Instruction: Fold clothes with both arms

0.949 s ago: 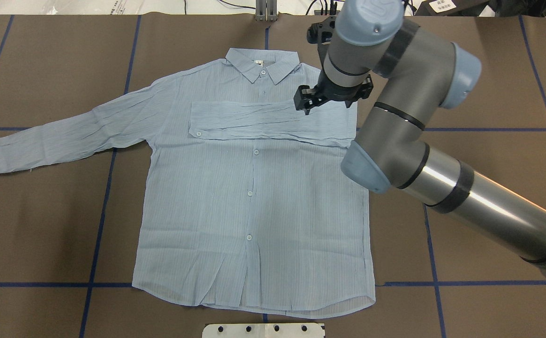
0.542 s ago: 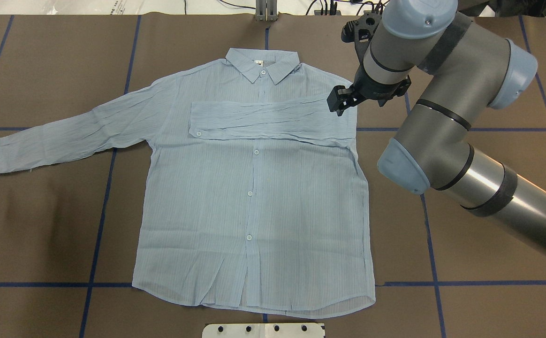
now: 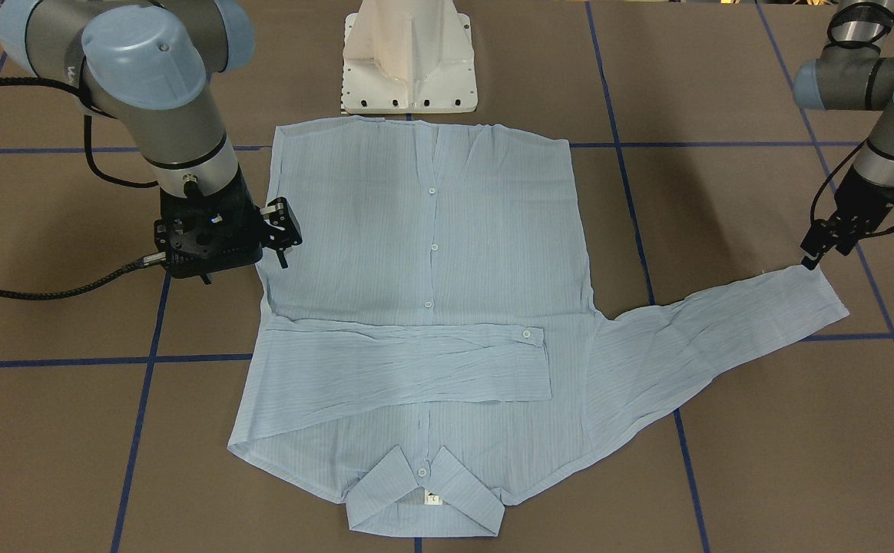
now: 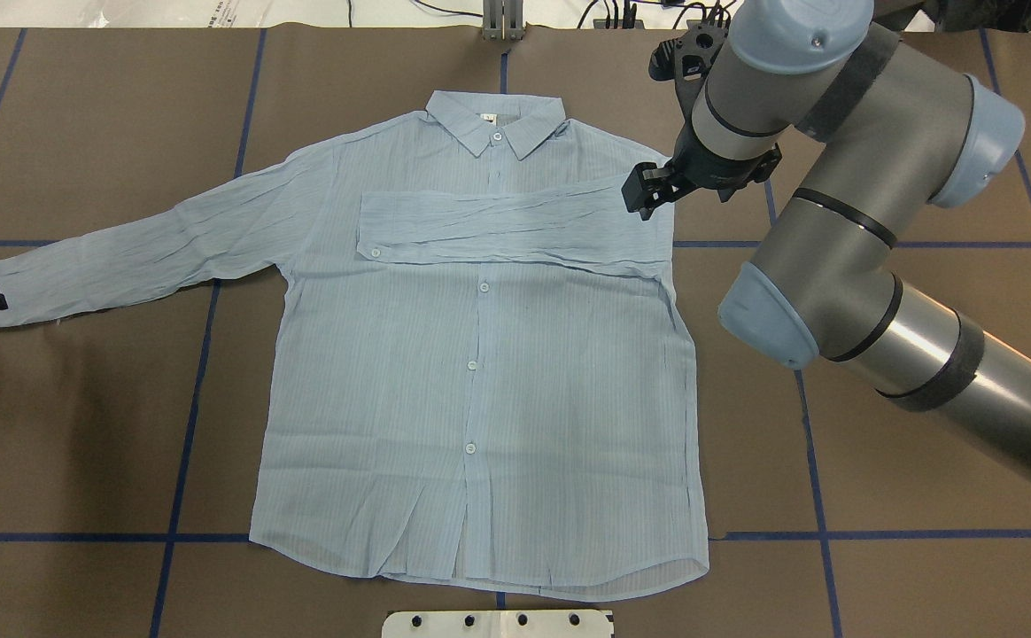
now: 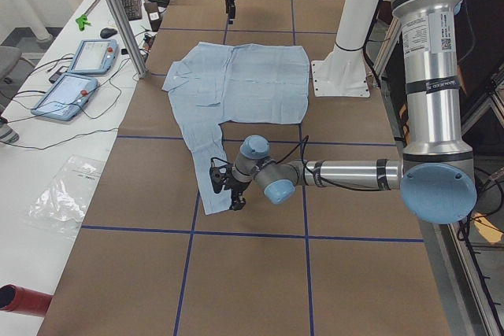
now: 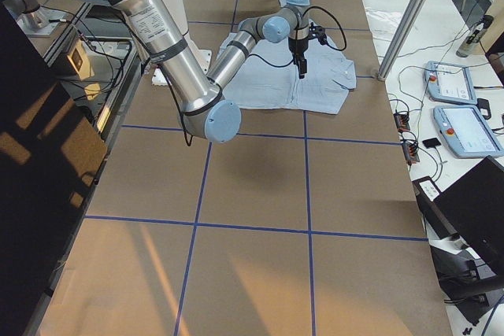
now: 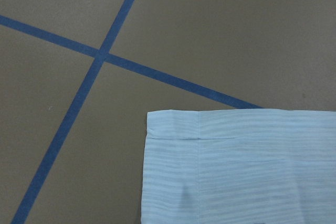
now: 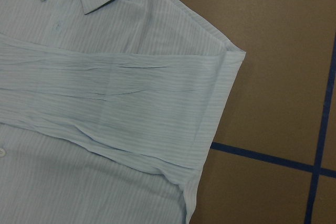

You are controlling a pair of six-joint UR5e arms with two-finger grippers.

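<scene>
Shirt [image 4: 480, 372]: flat on bench [image 4: 879, 461], front up, one sleeve [image 4: 498, 226] already folded across chest.
Other sleeve [image 4: 126, 257]: stretched out, cuff [image 7: 236, 129] at left hand [image 3: 810, 256], long axis running away from it toward the shoulder.
Left hand's grip: none yet.
Right hand [image 3: 284, 234]: fingers parted, empty, over folded shoulder, well apart from cuff.
Bare bench round cuff; probably left hand's pick.

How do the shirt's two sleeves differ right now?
The folded sleeve lies across the chest of the shirt; the outstretched sleeve lies on the table, away from the body. The folded sleeve's cuff ends well past the button line; the outstretched sleeve's cuff sits by the left gripper. The right gripper hangs by the folded sleeve's shoulder crease. Both sleeves are light blue, flat and wrinkled.
</scene>
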